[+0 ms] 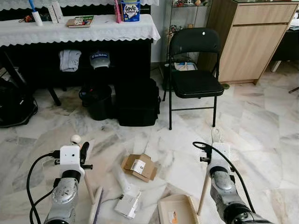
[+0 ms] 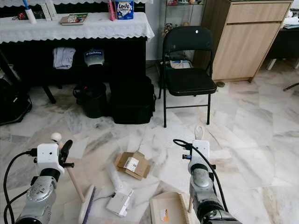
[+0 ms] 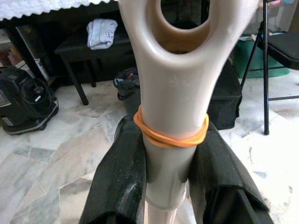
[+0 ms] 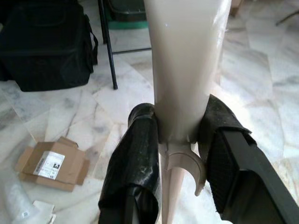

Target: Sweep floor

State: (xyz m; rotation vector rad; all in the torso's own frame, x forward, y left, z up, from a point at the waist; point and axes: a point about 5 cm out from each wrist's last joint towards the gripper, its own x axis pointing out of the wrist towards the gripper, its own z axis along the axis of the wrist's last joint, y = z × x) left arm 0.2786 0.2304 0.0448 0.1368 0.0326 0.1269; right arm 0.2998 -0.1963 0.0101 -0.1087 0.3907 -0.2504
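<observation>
— Marble floor (image 1: 261, 140), white with grey veins, and rubbish lying on it. What is each arm holding?

— The left gripper (image 3: 163, 158) has its black fingers (image 3: 119, 182) clamped on the cream broom handle (image 3: 170, 116), one on each side, just below an orange rubber band (image 3: 170, 135) wound round it. The handle ends in a loop above the band.

— And where does that broom reach the floor?

— From the head views the stick slants down from the left gripper to the broom head (image 1: 96, 205), which rests on the floor beside a small white box (image 1: 127, 204).

— The other arm?

— The right gripper (image 4: 180, 154) is closed on the cream dustpan handle (image 4: 184, 65); both fingers (image 4: 135, 158) press against its sides where the wide part narrows to a thin stick. The dustpan (image 1: 175, 210) itself lies flat on the floor between the two arms, close to the right one.

— What is there to sweep?

— A flattened brown cardboard box (image 1: 139, 167) with a white label lies ahead of the dustpan, a clear plastic wrapper (image 1: 122, 179) just beside it, then the white box nearer the broom.

— Further off?

— A black folding chair (image 1: 194, 70), a wooden cabinet (image 1: 247, 42) to its right, and a dark desk (image 1: 74, 28) under a white lace cloth, with a black bag (image 1: 138, 102) and a black bin (image 1: 98, 100) on the floor before it.
</observation>
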